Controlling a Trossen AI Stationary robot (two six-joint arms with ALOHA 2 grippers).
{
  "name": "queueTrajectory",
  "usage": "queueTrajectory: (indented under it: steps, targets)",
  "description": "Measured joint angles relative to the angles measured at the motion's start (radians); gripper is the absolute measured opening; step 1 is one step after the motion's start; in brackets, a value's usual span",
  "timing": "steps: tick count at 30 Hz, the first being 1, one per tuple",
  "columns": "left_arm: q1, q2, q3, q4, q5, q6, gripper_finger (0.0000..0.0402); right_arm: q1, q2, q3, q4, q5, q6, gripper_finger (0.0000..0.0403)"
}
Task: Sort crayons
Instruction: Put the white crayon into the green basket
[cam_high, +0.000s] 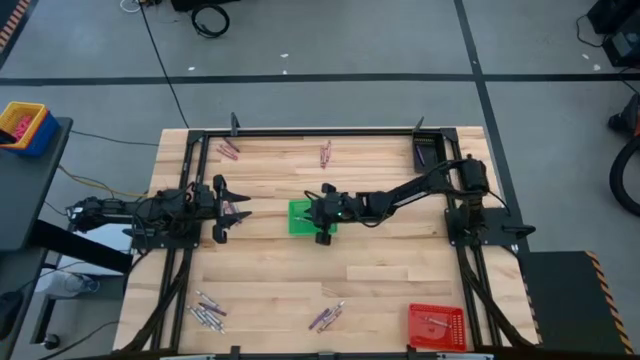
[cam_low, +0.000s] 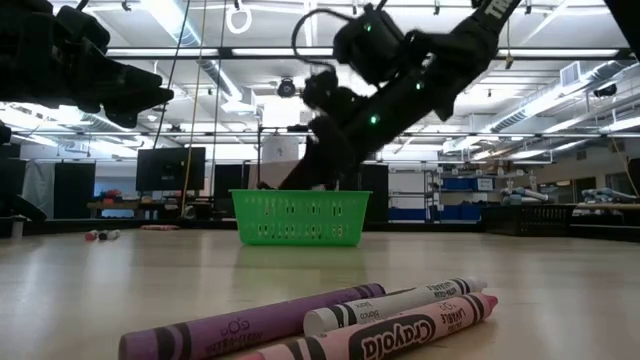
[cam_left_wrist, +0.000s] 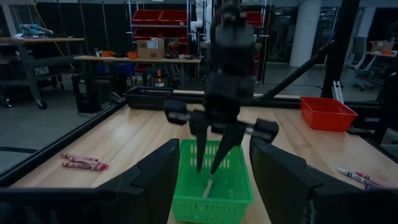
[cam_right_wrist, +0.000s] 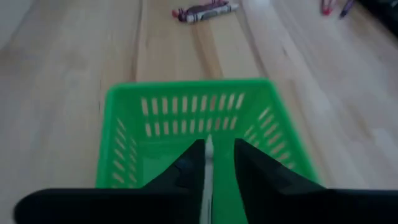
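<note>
A green slotted tray (cam_high: 297, 226) stands at the table's middle. My right gripper (cam_high: 322, 215) reaches over it from the right, fingers pointing down into it and a little apart. A pale crayon (cam_right_wrist: 208, 163) shows in the gap between them and just under the fingertips inside the tray (cam_left_wrist: 208, 185). My left gripper (cam_high: 228, 209) is open and empty at the table's left, above a few loose crayons (cam_high: 238, 213). More crayons lie in small heaps at the far left (cam_high: 229, 150), far middle (cam_high: 325, 153), near left (cam_high: 208, 312) and near middle (cam_high: 326, 317). My right gripper: I cannot tell whether its fingers touch the pale crayon. In the right wrist view the crayon lies close along one finger (cam_right_wrist: 193, 163), and green tray floor shows between it and the other. Its lower part is inside the green tray (cam_left_wrist: 211, 198).
A red tray (cam_high: 437, 325) with a crayon in it stands at the near right corner, a dark tray (cam_high: 428, 152) at the far right corner. A purple, a white and a pink crayon (cam_low: 395, 300) lie close before the low camera. A black frame borders the table.
</note>
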Motion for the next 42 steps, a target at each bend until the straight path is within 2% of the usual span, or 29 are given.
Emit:
queueTrajectory:
  steps: [6,11,13,19,24,30,34,37,42]
  targets:
    - [0.0,0.0,0.0,0.001,0.0,0.0,0.0208,0.028,-0.116,0.0,-0.091,0.012,-0.001,0.0143]
    - [0.0,0.0,0.0,0.001,0.0,0.0,0.0208,0.143,-0.205,0.001,-0.198,-0.201,0.029,0.0147]
    - [0.0,0.0,0.0,0.001,0.0,0.0,0.0208,0.23,-0.207,0.001,-0.219,-0.234,0.03,0.0145]
    - [0.0,0.0,0.0,0.001,0.0,0.0,0.0208,0.479,-0.131,-0.001,-0.198,-0.129,0.035,0.0143]
    - [0.0,0.004,0.0,0.001,0.0,0.0,0.0208,0.588,-0.041,0.0,-0.187,0.012,0.068,0.0142]
    - [0.0,0.007,0.0,0.0,0.0,0.0,0.0208,0.576,-0.006,-0.002,-0.175,0.035,0.097,0.0142]
    - [0.0,0.007,0.0,0.0,0.0,0.0,0.0208,0.542,-0.007,-0.033,-0.125,-0.007,0.079,0.0142]
    - [0.0,0.007,0.0,0.0,0.0,0.0,0.0208,0.525,-0.008,-0.09,-0.034,-0.07,0.087,0.0142]
    - [0.0,0.007,0.0,0.001,0.0,0.0,0.0208,0.522,-0.008,-0.193,0.172,-0.096,0.096,0.0142]
